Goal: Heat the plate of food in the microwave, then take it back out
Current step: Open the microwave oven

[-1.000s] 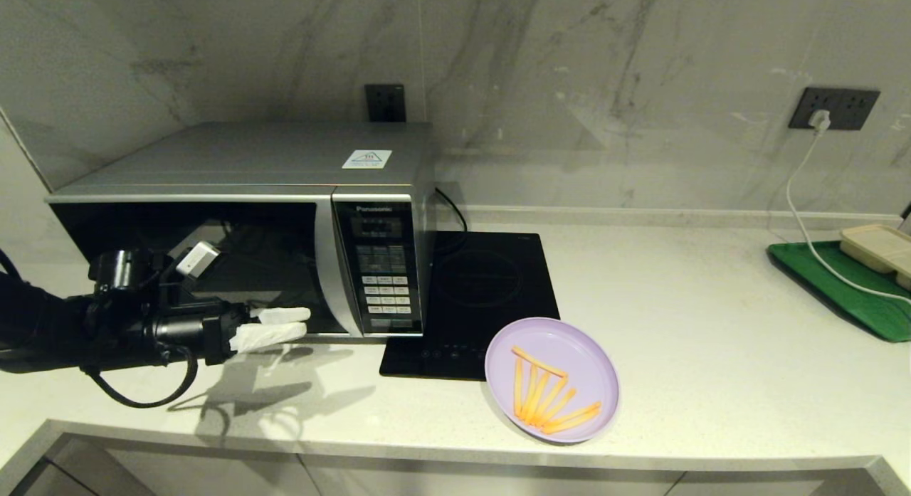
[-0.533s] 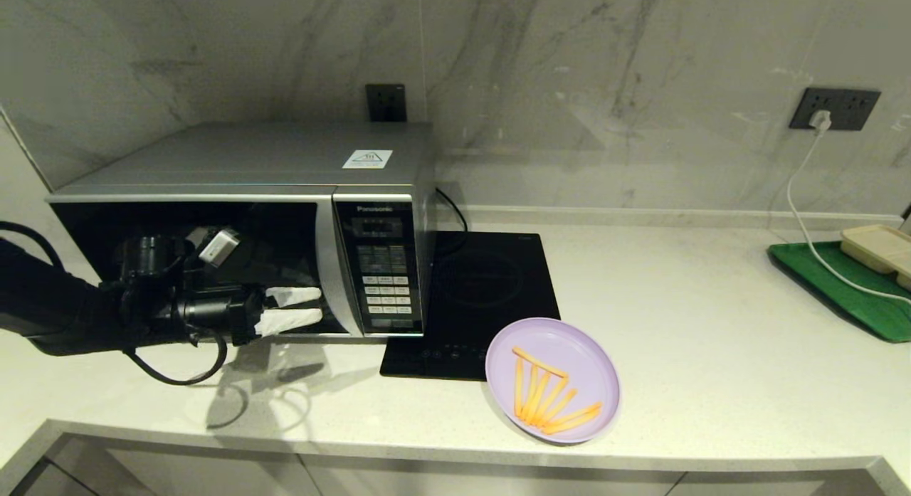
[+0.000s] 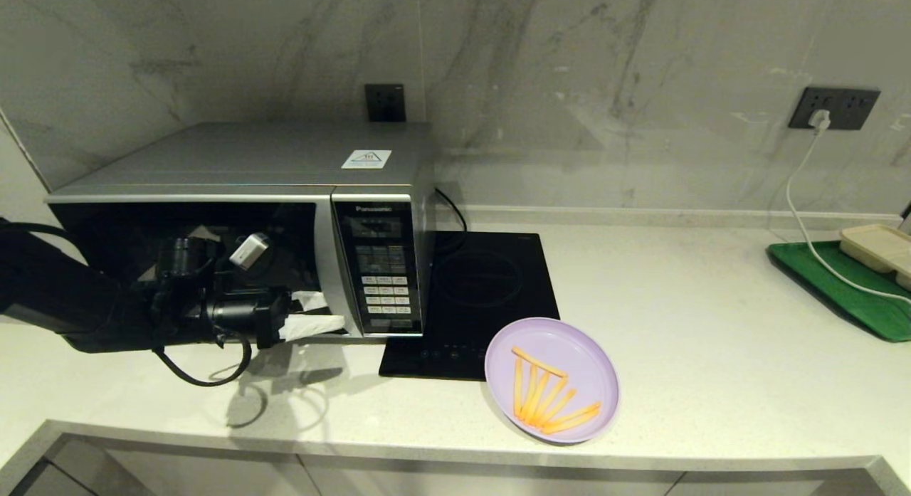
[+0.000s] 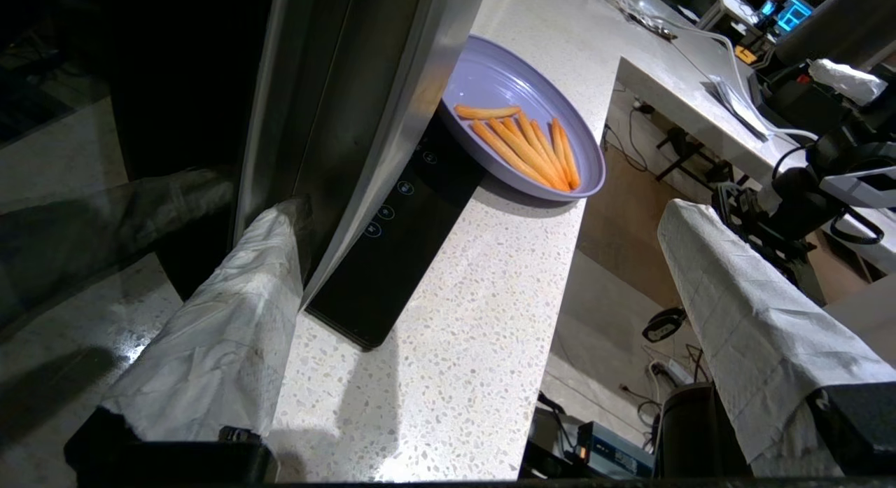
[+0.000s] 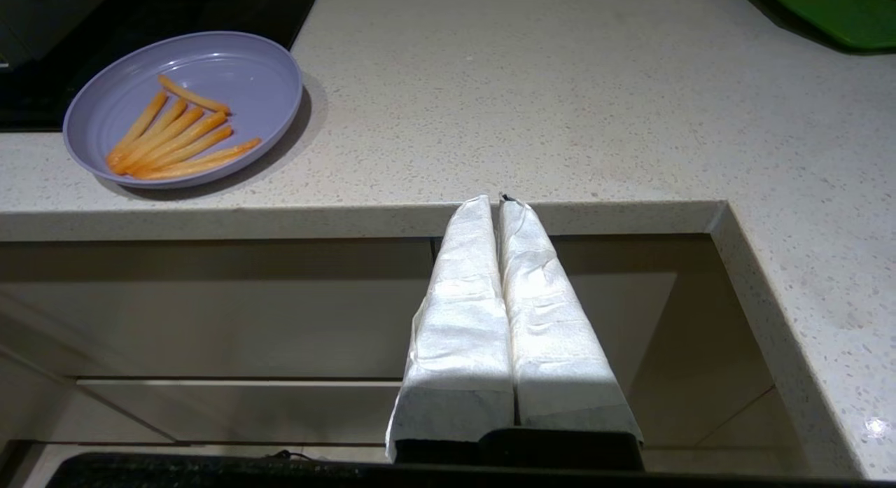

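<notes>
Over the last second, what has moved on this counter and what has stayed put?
The left claw, open and empty, slid rightward along the front of the microwave, until one wrapped finger reached the right edge of the dark door beside the keypad. It took hold of nothing. The plate of fries and the closed door did not move.
</notes>
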Robot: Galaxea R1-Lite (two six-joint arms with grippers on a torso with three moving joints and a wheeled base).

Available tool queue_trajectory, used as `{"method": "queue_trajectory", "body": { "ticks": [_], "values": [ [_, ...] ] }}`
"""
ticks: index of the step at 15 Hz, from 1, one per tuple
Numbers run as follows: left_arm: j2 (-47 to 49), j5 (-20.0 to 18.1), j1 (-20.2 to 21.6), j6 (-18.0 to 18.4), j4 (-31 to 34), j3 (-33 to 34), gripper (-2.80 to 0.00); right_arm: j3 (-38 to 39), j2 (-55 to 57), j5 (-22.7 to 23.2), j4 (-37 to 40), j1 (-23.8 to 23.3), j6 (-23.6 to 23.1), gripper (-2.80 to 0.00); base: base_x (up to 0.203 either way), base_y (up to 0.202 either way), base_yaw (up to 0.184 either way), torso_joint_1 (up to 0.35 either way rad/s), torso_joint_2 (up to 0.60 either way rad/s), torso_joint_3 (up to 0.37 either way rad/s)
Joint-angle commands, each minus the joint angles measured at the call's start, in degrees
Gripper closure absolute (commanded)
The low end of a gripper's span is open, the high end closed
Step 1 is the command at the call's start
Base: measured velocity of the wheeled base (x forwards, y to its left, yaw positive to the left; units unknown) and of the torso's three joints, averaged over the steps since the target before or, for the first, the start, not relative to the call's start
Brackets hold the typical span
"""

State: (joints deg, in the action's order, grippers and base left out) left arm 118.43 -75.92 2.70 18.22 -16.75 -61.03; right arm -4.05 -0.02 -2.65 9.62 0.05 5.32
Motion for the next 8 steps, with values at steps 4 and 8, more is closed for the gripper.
{"method": "queue_trajectory", "body": {
  "ticks": [4,8],
  "values": [
    [0.4,-0.6,-0.3,0.1,0.1,0.2,-2.8,0.0,0.0,0.0,0.0,0.0,0.0,0.0,0.0,0.0,0.0,0.0,0.0,0.0],
    [1.4,-0.6,-0.1,-0.4,0.1,-2.0,-2.8,0.0,0.0,0.0,0.0,0.0,0.0,0.0,0.0,0.0,0.0,0.0,0.0,0.0]
  ]
}}
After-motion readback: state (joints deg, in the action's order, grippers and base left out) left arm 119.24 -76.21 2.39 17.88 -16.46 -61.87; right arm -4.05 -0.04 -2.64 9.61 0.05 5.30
